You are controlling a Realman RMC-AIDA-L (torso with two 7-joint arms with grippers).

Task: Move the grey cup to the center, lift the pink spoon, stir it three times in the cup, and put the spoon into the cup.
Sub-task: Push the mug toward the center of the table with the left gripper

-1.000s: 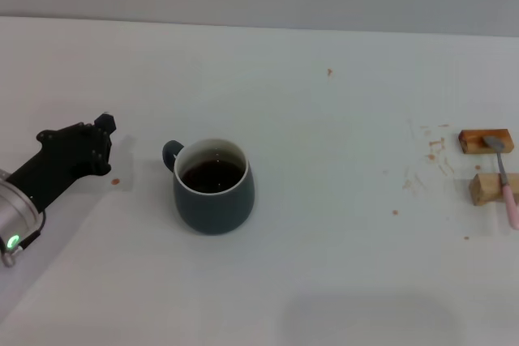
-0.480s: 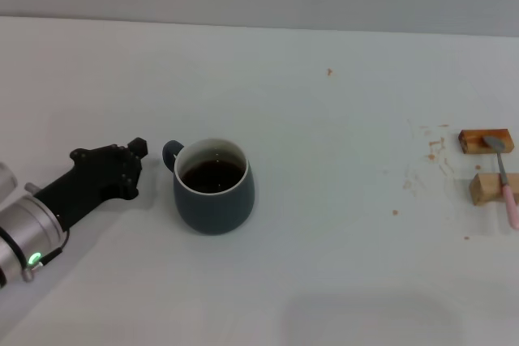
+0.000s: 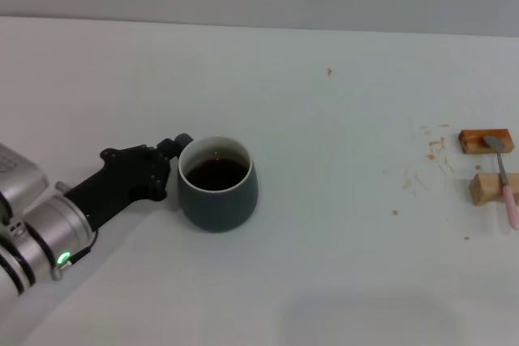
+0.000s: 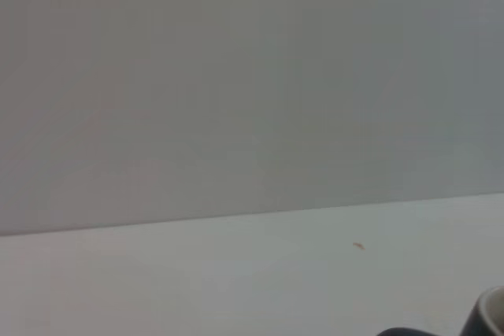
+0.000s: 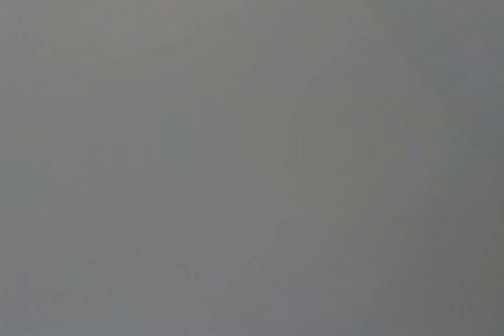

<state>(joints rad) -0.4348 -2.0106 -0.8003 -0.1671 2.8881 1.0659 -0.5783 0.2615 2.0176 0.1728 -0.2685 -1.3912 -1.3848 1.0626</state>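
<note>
Left claw (image 3: 168, 169) sits low on the tabletop (image 3: 324, 281), butted against the left side of the grey cup (image 3: 216, 185), right where the handle should be. Handle is mostly hidden behind the black claw body, so can't tell whether the fingers are round it, or how far apart they are. Left wrist view is no help: only a sliver of the cup's rim at the frame edge, the rest tabletop and wall.

Cup is upright, left of the tabletop's middle, holding dark liquid a little below the pale rim. Judgement: first step, getting the cup to centre, not done.

Right arm isn't in the head view, and its wrist view shows only flat grey. Parked somewhere out of frame; claw state unknown.

Pink spoon (image 3: 505, 181) is well apart at the far right edge, lying across two small wooden blocks (image 3: 487, 164), metal bowl on the farther block, pink handle pointing toward the robot. Brown specks on the tabletop beside the blocks.

Risks from here:
- Claw pushing the cup instead of holding it: contact is low and on one side, so the cup could rotate or tip and slop coffee.
- Fast slide or abrupt stop: liquid is high enough to splash over the rim.
- Weak hold on a small loop handle: cup swings or drops if lifted.
- Spoon is near the edge of view, so the right-arm pick may be poorly seen.
</note>
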